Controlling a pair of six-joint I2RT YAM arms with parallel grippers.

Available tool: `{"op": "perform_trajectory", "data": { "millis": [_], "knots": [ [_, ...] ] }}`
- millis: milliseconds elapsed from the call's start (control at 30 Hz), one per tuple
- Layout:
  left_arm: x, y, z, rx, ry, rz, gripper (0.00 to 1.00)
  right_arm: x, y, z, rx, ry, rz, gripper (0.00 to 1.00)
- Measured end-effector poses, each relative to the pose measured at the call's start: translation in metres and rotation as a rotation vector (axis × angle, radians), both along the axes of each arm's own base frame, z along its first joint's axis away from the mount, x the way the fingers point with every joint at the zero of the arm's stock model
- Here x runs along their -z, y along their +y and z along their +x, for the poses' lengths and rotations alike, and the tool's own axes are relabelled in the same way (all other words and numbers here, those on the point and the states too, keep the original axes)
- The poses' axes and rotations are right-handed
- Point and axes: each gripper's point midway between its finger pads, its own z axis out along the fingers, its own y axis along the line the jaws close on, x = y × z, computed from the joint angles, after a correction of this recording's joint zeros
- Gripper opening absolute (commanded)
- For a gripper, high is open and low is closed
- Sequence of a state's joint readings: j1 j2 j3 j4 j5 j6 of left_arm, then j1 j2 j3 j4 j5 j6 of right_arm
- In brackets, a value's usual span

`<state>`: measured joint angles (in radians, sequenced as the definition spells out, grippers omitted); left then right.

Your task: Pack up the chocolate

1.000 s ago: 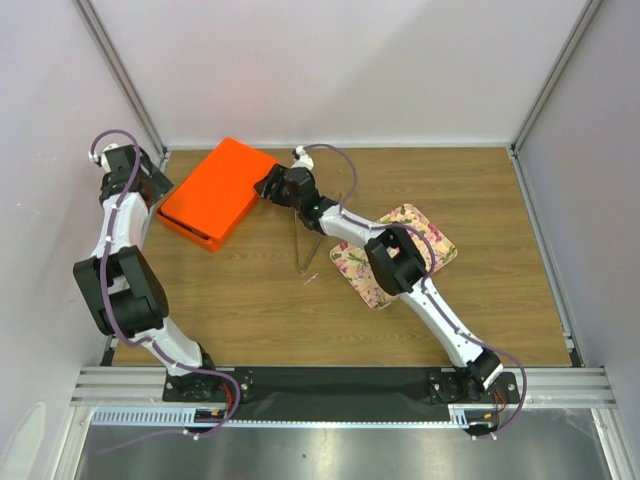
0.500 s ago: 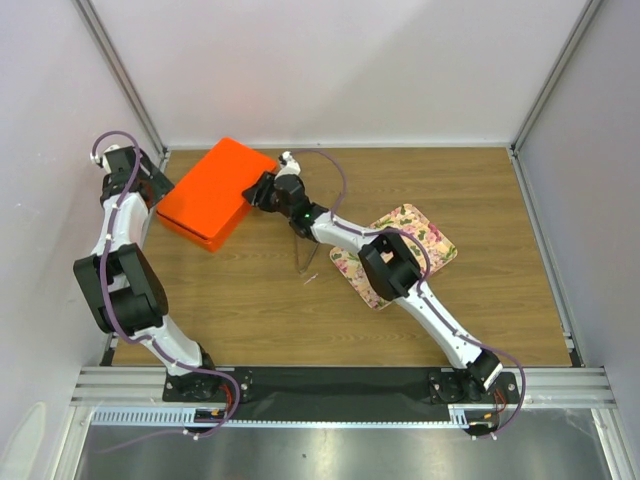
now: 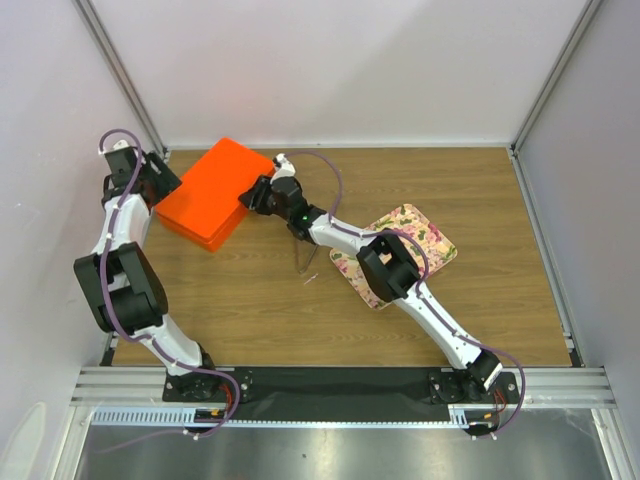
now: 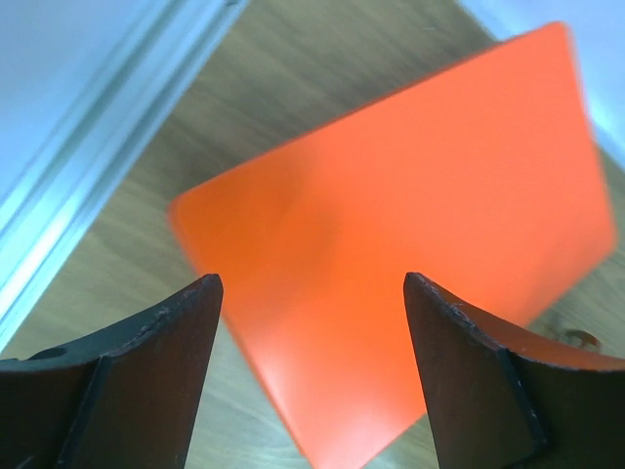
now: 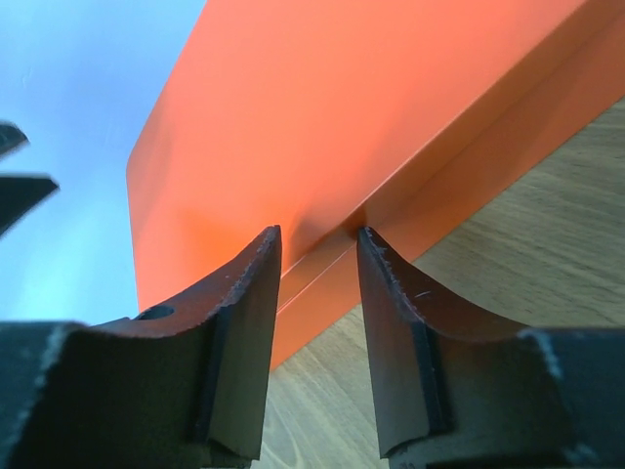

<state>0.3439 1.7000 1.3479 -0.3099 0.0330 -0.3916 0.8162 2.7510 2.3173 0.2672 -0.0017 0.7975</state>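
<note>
- Beneath the left gripper [image 4: 312,288] and right gripper [image 5: 317,239]: brown wooden table [image 3: 480,300].
- Between the two grippers: flat rectangular orange box [image 3: 205,190], lid closed.
- To the right of the right gripper, under its arm: pink-flowered rectangular tray [image 3: 425,235].
- Left gripper: jaws wide apart over the box's left part.
- Right gripper: fingers narrowly apart at the lid's rim; whether they grip it cannot be told.
- Chocolate: visible in no view.

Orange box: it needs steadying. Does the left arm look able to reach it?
Probably yes: the open left gripper sits at the edge of the orange box, with nothing between them.
</note>
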Motion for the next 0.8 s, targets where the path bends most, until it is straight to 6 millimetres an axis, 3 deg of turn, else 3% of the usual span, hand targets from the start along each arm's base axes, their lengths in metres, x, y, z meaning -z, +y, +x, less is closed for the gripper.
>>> {"op": "perform_trajectory", "data": {
  "millis": [300, 467, 633, 800],
  "knots": [
    [-0.007, -0.036, 0.024, 0.200, -0.097, -0.075, 0.78, 0.008, 0.002, -0.010, -0.065, -0.035, -0.012, 0.47],
    [0.007, -0.053, 0.035, 0.261, -0.082, -0.101, 0.77, 0.007, 0.004, -0.016, -0.098, -0.041, -0.019, 0.46],
    [0.040, -0.041, 0.027, 0.182, 0.037, -0.082, 0.77, 0.008, 0.000, -0.025, -0.125, -0.034, -0.042, 0.46],
    [0.055, -0.017, 0.019, 0.070, 0.126, -0.014, 0.77, 0.003, -0.006, -0.037, -0.150, -0.042, -0.061, 0.46]
  ]
}}
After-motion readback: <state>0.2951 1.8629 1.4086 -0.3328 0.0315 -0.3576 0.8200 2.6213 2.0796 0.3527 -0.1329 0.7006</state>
